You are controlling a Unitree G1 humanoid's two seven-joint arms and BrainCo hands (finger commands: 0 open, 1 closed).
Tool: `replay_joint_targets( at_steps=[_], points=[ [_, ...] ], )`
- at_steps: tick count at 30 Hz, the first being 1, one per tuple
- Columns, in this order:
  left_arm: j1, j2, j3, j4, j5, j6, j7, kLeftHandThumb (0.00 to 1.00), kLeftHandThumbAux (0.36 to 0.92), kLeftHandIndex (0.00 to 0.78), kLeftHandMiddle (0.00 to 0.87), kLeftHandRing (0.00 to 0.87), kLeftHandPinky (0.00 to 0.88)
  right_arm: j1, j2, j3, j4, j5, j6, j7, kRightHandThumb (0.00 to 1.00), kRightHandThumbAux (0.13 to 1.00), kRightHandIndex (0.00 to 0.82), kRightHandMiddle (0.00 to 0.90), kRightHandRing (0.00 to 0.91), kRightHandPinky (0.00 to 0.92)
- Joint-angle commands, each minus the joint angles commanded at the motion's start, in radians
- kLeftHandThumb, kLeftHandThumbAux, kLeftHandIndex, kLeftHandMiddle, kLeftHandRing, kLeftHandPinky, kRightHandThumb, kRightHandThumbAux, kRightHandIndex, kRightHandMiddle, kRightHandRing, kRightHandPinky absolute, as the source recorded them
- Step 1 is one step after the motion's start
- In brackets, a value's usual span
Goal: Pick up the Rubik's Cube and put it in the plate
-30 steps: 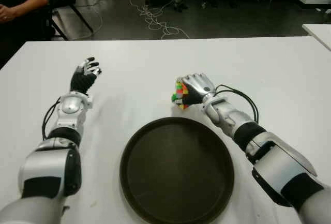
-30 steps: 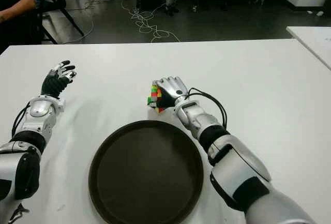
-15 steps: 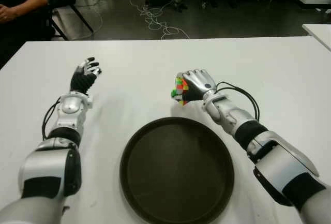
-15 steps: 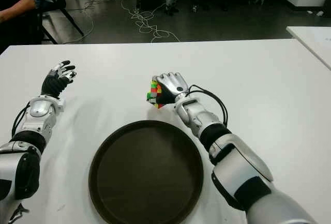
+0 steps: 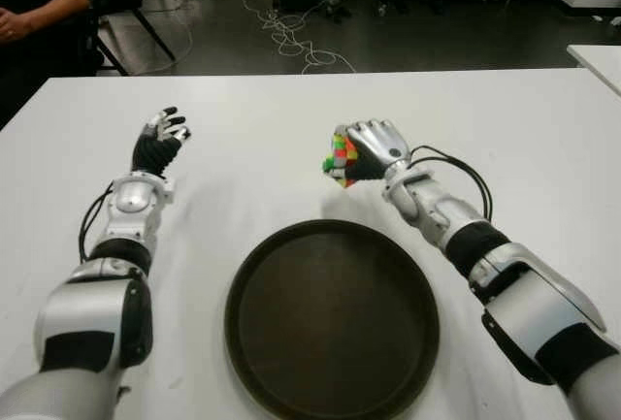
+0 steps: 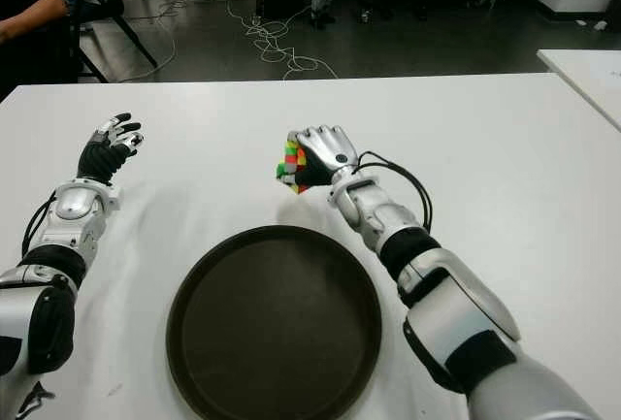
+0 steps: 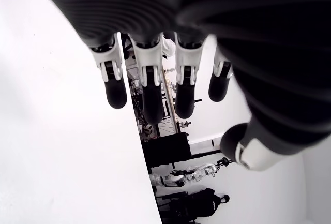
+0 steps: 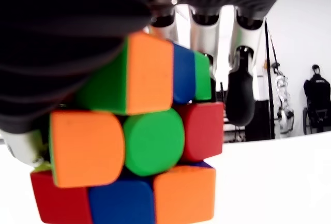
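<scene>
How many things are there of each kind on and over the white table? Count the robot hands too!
Rubik's Cube: 1, held in the right robot hand above the table
Plate: 1, dark and round, nothing in it
Robot hands: 2, the left robot hand open and holding nothing
Total: 4

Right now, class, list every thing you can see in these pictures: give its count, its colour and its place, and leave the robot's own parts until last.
Rubik's Cube: one, multicoloured, grasped in the right hand, off the table, beyond the plate's far rim.
Plate: one, dark brown, round, on the table near the robot, nothing in it.
Table: one, white.
Second table: one, white, far right.
Cables: a tangle, light, on the dark floor beyond the table.
Person: one, dark top, seated far left.
Right hand: closed on the cube.
Left hand: open, left of the plate.
</scene>
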Motion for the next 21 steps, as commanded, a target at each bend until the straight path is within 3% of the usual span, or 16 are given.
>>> replay_joint_targets(
  at_steps=[5, 11, 21],
  points=[
    [0.0, 0.0, 0.0, 0.0, 0.0, 0.0, 0.003, 0.182, 0.593, 0.128, 0.185, 0.17, 0.17, 0.033, -0.024, -0.005, -0.095, -0.006, 0.016, 0.026, 0.684, 0.733, 0.424, 0.618, 0.625, 0.615],
    [-0.002, 0.001, 0.001, 0.0, 0.0, 0.001, 0.0, 0.177, 0.59, 0.126, 0.178, 0.168, 0.162, 0.107, -0.054, -0.002, -0.276, -0.028, 0.049, 0.074, 0.684, 0.734, 0.423, 0.607, 0.613, 0.594],
    [0.001, 0.001, -0.001, 0.0, 0.002, -0.003, 0.001, 0.172, 0.577, 0.128, 0.181, 0.17, 0.164, 0.314, -0.089, 0.015, -0.661, -0.063, 0.089, 0.208, 0.685, 0.734, 0.422, 0.592, 0.601, 0.592]
  ],
)
